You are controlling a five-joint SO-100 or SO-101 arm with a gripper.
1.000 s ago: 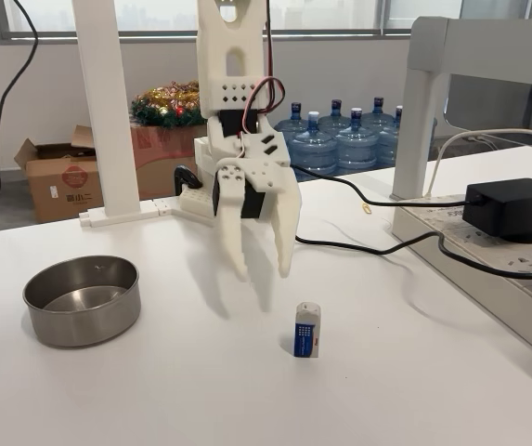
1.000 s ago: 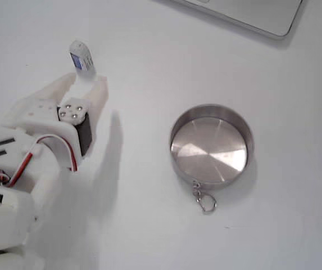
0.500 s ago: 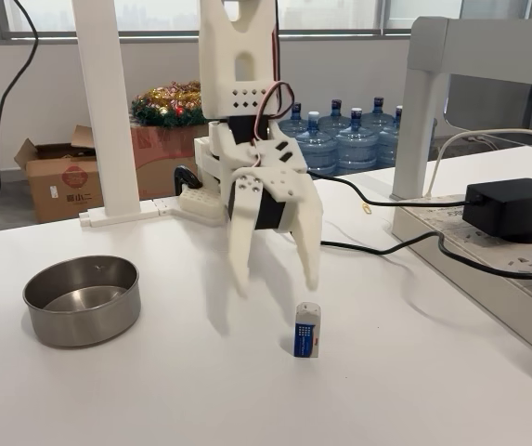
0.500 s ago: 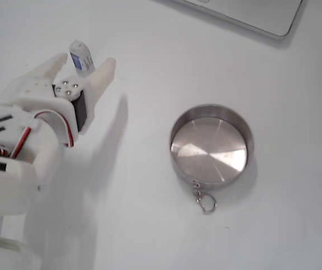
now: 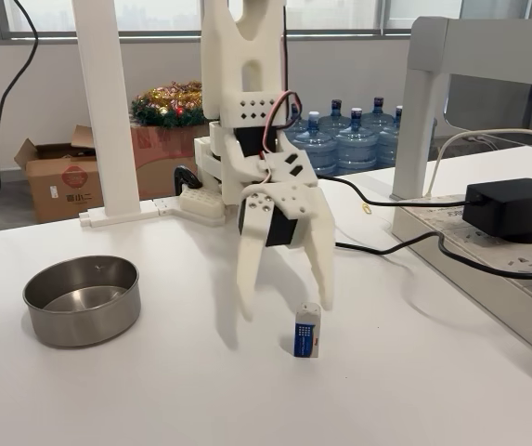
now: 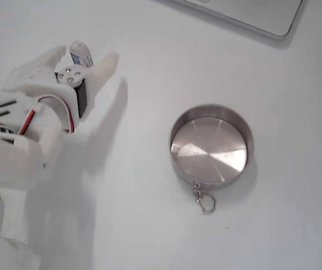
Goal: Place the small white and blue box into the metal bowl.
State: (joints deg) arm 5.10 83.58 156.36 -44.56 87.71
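Observation:
The small white and blue box (image 5: 307,330) stands upright on the white table, right of centre. My white gripper (image 5: 286,310) hangs open just above and behind it, with the right fingertip (image 5: 325,299) close to the box's top. In the fixed view from above, the box (image 6: 79,50) lies between the spread fingers of the gripper (image 6: 81,56), and the wrist servo covers part of it. Nothing is held. The metal bowl (image 5: 80,325) sits empty at the left of the table; from above the bowl (image 6: 211,179) lies well to the right of the gripper.
A black power adapter (image 5: 512,206) sits on a power strip at the right, with black cables (image 5: 377,243) running across the table behind the gripper. A white post (image 5: 108,111) stands at the back left. A key ring (image 6: 205,201) hangs off the bowl's rim.
The gripper has moved forward and down toward the box and spread its fingers wider; the box now sits between them. Box and bowl have not moved.

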